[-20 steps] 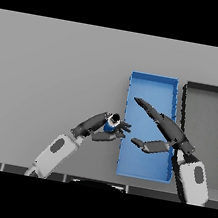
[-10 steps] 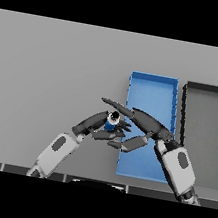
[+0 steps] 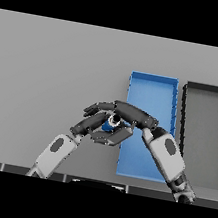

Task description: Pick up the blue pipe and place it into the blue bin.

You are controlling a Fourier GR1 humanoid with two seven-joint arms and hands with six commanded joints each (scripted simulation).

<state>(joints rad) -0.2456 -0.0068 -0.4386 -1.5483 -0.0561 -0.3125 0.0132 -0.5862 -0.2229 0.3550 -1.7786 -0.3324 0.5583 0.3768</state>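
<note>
Blue pipe: a short blue cylindrical pipe piece [image 3: 109, 125] with a pale ring at its top, low over the grey tabletop [image 3: 52, 70] just left of the middle of the bin's left wall; only a small patch shows between the two hands, and I cannot tell whether it rests on the surface or is lifted clear
Left hand: the dark left hand [image 3: 94, 121] comes up from the lower left and has its fingers curled round the pipe on the left side
Right hand: the dark right hand [image 3: 130, 115] reaches across from the lower right; its long fingers arch over the top of the pipe and its thumb lies beneath, so it looks clamped on the pipe too, though whether its pads truly press the pipe cannot be told
Blue bin: a shallow rectangular blue plastic bin [image 3: 154, 81], open at the top, just right of the joined hands; the right forearm crosses its near half
Dark bin: a black rectangular tray [image 3: 208, 89] beside the blue bin on its right, no part of this job
Step in hand: judged as passing the pipe from left hand to right
Doing it well: let the right hand grip firmly before the left lets go, keep the pipe upright, then carry it right over the wall and set it down in the bare far half
</note>
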